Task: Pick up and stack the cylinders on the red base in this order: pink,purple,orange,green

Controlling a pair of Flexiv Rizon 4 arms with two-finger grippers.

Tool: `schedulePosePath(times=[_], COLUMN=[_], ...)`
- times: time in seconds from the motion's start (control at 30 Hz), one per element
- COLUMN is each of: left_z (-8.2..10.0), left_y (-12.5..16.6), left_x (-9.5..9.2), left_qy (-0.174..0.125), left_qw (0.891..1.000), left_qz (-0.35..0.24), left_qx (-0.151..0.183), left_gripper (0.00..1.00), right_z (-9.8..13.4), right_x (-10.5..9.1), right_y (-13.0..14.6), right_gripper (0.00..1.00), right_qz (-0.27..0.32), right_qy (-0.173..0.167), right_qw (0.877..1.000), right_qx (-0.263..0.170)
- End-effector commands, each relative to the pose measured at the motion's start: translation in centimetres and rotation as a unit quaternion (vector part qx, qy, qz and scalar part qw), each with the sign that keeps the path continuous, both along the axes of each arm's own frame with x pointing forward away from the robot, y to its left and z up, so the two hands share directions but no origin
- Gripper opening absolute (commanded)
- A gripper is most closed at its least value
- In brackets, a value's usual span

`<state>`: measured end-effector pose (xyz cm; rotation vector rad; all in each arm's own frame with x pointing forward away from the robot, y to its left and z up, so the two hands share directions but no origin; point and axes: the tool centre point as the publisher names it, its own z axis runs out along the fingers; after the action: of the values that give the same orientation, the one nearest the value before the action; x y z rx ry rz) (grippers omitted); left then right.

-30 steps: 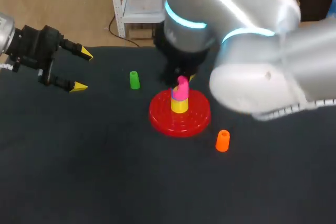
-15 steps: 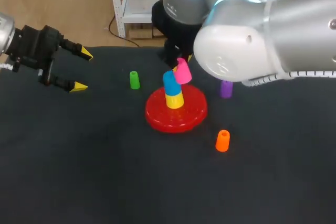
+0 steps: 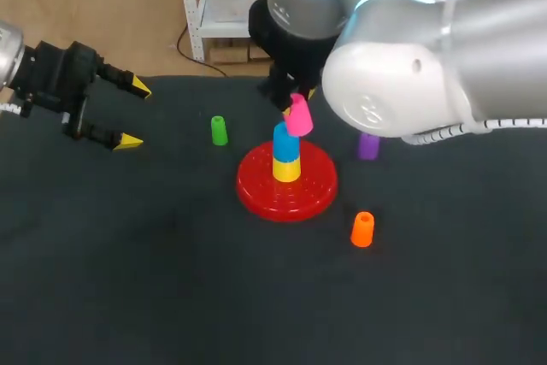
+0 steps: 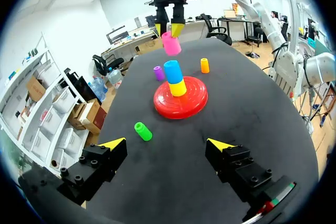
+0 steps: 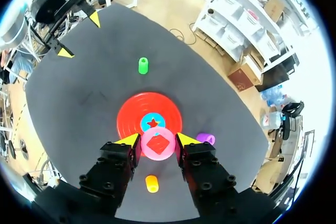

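Tilted pink cylinder (image 3: 298, 117) aloft
The right gripper (image 5: 157, 139) clamps its smooth sides near the blue-topped stack (image 3: 286, 153); the left gripper (image 4: 167, 143) is spread wide.

In the head view, the right arm (image 3: 410, 66) hides the top of the purple cylinder (image 3: 368, 149), and the left arm (image 3: 13, 61) is cut off at the picture's edge. In the right wrist view, the pink cylinder (image 5: 158, 144) covers part of the blue cylinder (image 5: 148, 122) and the base (image 5: 128, 116).
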<state>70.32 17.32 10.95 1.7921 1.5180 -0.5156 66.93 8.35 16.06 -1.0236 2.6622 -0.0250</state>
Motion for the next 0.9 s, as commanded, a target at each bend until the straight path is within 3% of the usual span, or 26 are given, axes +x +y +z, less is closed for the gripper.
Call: schedulePosePath(times=[0.03,0.37,0.9], left_z=[-0.1,-0.1,-0.1], left_y=[0.1,0.1,0.1], left_x=[-0.2,-0.2,-0.2], left_qy=[-0.003,-0.003,-0.003], left_qw=[1.000,1.000,1.000], left_qz=[0.001,0.001,0.001], left_qx=[-0.001,-0.001,-0.001], left_gripper=[1.00,1.00,1.00], right_z=[-1.0,-1.0,-2.5], right_x=[1.2,2.5,1.3], right_y=[0.4,1.5,1.5], right_gripper=[0.00,0.00,0.00], right_qz=[0.003,0.025,0.021], right_qy=[0.006,0.007,0.014], right_qw=[1.000,1.000,1.000], right_qx=[0.002,0.007,0.018])
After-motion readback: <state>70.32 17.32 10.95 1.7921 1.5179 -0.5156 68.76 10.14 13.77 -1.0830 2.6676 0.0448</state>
